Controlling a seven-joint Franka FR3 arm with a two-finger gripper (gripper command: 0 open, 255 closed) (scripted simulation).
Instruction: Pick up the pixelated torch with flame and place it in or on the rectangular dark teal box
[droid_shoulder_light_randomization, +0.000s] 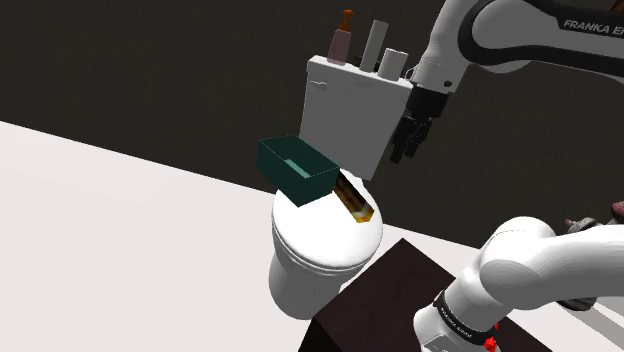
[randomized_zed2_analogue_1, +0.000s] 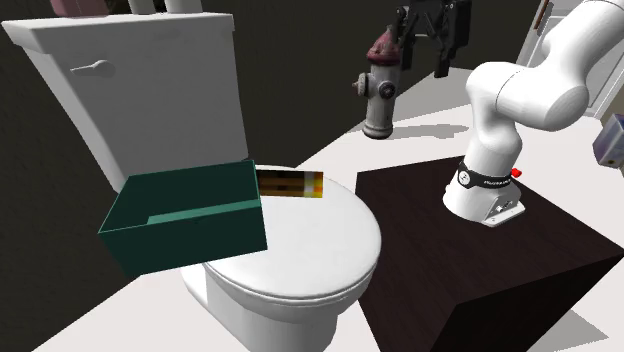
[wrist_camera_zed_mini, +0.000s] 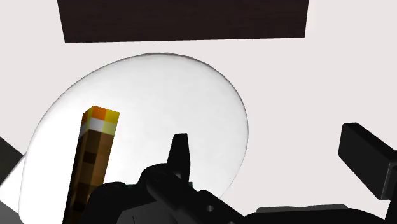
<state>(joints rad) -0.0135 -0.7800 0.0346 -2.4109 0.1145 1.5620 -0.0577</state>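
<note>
A blocky brown torch (droid_shoulder_light_randomization: 353, 200) with an orange-yellow tip lies flat on the white toilet lid (droid_shoulder_light_randomization: 315, 240). It touches the side of an open-topped dark teal box (droid_shoulder_light_randomization: 297, 170) that also rests on the lid. My black gripper (droid_shoulder_light_randomization: 402, 152) hangs in the air in front of the tank, above the torch and off to the shoulder view's right. It is open, with nothing between its fingers (wrist_camera_zed_mini: 180, 156). The wrist view looks down on the torch (wrist_camera_zed_mini: 95, 159), which lies off to one side of the fingers. In the second exterior view the torch (randomized_zed2_analogue_1: 290, 185) pokes out from behind the box (randomized_zed2_analogue_1: 190, 215).
The toilet tank (droid_shoulder_light_randomization: 350, 110) stands behind the lid with a soap bottle (droid_shoulder_light_randomization: 343, 40) and two white cylinders (droid_shoulder_light_randomization: 378, 48) on top. My dark stand (randomized_zed2_analogue_1: 480, 260) is beside the bowl. A fire hydrant (randomized_zed2_analogue_1: 380, 90) stands on the floor beyond.
</note>
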